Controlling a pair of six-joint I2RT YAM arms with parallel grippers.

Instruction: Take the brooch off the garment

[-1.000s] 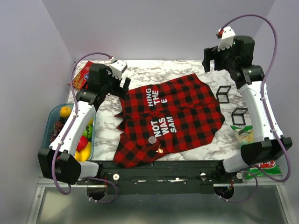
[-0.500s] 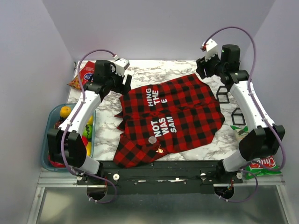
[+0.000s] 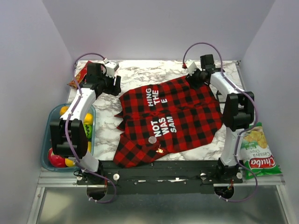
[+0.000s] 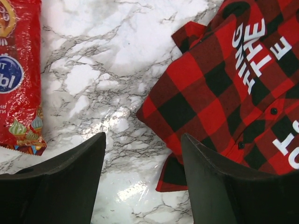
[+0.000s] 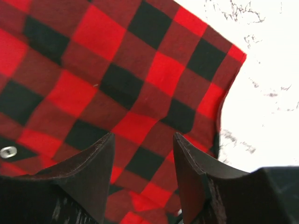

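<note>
Top view: the brooch lies low centre on the garment, well apart from the left hand and right hand near the upper edge, so this looks like the approach step. Left wrist view: the left hand gapes empty over bare tabletop. Right wrist view: the right hand is open above the plaid with no brooch visible, and the next move calls for reaching down to the disc.

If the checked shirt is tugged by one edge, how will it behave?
Probably floppy: the checked shirt lies flat with folded, wrinkled edges, so it would likely bunch rather than slide whole. The smooth marble tabletop may let it drag. The brooch would likely ride along.
</note>
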